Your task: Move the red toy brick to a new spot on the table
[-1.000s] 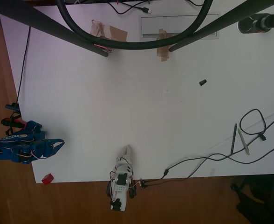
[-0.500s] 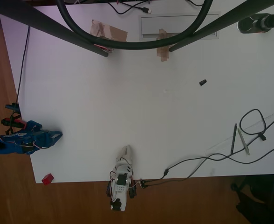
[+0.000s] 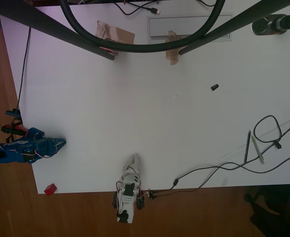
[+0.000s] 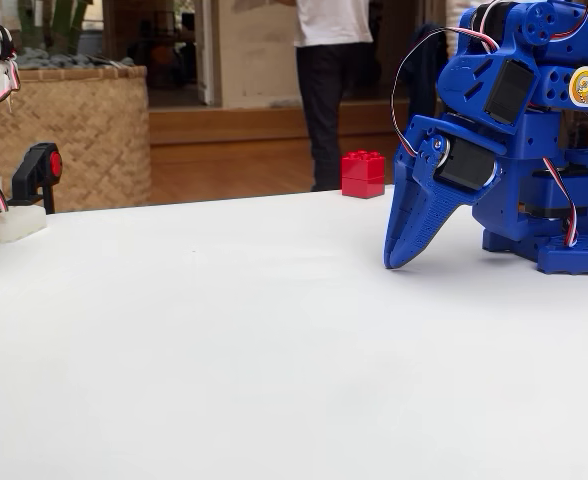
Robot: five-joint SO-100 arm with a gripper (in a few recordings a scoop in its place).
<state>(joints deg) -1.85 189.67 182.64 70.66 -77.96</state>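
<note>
While the blue arm sits folded at the left edge of the tabletop point(image 3: 150, 113) in the overhead view, its tool point(image 4: 402, 250) points down, tip touching the surface, jaws pressed together and holding nothing. Well apart from it, the red toy brick point(image 3: 50, 189) sits at the tabletop's near-left corner, right on the edge.

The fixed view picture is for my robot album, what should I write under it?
Blue gripper shut, tip down on the white table, red toy brick waiting at the far edge.
</note>
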